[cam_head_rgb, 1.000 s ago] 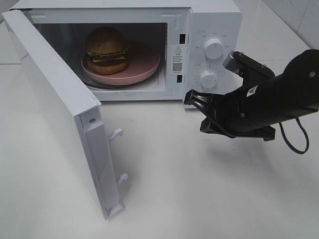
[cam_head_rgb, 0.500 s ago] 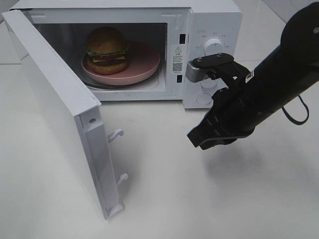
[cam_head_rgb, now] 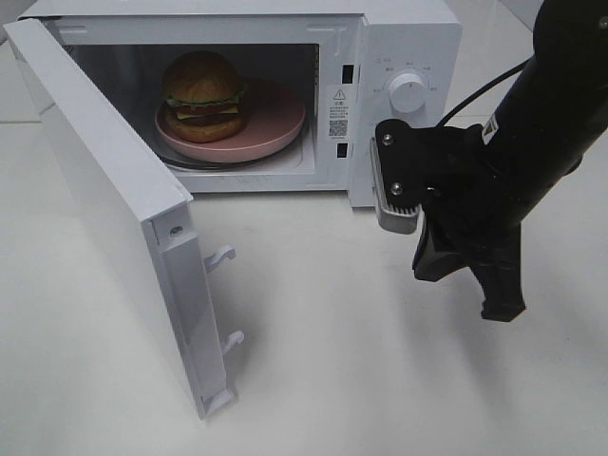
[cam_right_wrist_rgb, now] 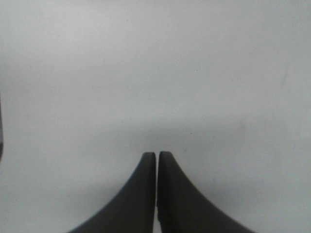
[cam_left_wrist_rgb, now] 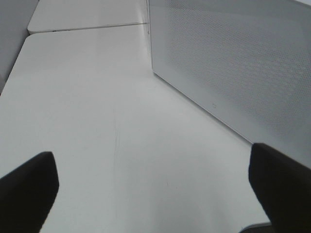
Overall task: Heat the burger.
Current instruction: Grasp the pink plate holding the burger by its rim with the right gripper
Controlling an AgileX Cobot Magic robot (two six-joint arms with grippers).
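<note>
- Here, what fills the upper left of the overhead frame?
- A white microwave (cam_head_rgb: 408, 38), its door (cam_head_rgb: 104, 190) swung wide. Inside, a pink plate (cam_head_rgb: 280, 119) carries the burger (cam_head_rgb: 202, 95).
- And the rest?
- Right of centre, the right gripper (cam_head_rgb: 501, 309) points down at the table (cam_head_rgb: 332, 380), jaws pressed together and empty. The left gripper (cam_left_wrist_rgb: 150, 150) gapes wide, holding nothing.
</note>
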